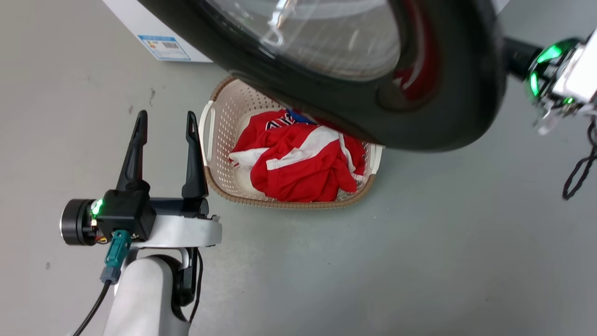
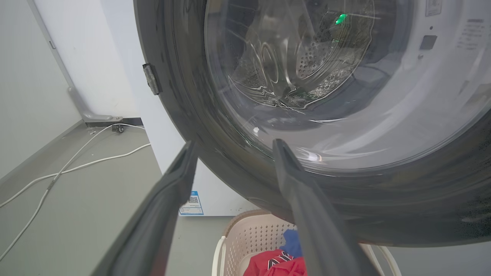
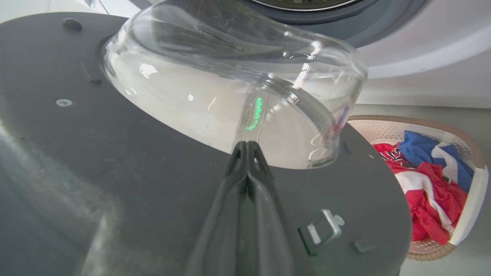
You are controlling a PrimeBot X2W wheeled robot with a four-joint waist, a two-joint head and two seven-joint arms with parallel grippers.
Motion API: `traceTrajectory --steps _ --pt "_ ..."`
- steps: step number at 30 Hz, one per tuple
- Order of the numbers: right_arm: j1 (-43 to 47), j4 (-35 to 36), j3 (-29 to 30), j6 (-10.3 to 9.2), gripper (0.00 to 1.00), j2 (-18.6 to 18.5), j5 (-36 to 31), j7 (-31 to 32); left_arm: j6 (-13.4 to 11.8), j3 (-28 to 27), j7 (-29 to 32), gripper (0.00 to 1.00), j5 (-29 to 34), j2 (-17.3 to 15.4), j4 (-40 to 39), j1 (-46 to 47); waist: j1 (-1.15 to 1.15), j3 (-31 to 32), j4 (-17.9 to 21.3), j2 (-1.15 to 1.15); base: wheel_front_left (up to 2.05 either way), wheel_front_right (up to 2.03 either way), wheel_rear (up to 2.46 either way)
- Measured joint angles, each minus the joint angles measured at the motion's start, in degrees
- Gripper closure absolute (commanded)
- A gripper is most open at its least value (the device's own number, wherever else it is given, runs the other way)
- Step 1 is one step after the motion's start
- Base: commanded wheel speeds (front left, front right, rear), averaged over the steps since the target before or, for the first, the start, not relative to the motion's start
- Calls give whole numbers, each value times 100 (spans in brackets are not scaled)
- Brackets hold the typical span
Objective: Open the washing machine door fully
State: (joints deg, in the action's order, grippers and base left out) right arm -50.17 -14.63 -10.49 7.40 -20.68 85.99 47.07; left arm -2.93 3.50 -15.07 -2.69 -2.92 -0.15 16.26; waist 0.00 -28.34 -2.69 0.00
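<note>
So the right gripper (image 3: 248, 146) has its two fingers pinched flat together with nothing between them. The tips sit on the inner side of the washing machine door (image 3: 145, 180), right at the foot of the glass bowl (image 3: 215, 103). Looks like contact to me, though I can't swear to it from this angle. Makes sense as a setup: closed fingers make one stiff prod, and from behind the door you can just push it outward instead of hooking anything. The latch (image 3: 323, 229) is just beside the fingers, on what I take to be the door's free-edge side, so a push there is far from the hinge and gets the most swing. The left gripper (image 1: 166, 114) is on the door's outer side, below it, fingers spread wide and empty, not touching the door as far as I can see. My guess is it's parked out of the door's path. The door itself is swung well away from the washing machine (image 3: 422, 73), with grey gasket showing beyond the bowl, so I'd call it partway open, not fully. Under the door's lower rim sits the laundry basket (image 1: 228, 112) with red clothes (image 1: 298, 172), which looks low enough not to block the door.
</note>
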Motion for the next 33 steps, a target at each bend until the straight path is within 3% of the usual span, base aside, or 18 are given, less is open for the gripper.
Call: traceTrajectory --steps 17,33 --pt "1449 635 -436 1 100 281 175 298 24 -29 0 0 58 0 58 -445 0 738 52 0 0 0 0" --pt "2354 871 -959 0 100 834 319 347 24 47 0 0 59 0 127 -874 -1 1367 -10 0 0 0 0"
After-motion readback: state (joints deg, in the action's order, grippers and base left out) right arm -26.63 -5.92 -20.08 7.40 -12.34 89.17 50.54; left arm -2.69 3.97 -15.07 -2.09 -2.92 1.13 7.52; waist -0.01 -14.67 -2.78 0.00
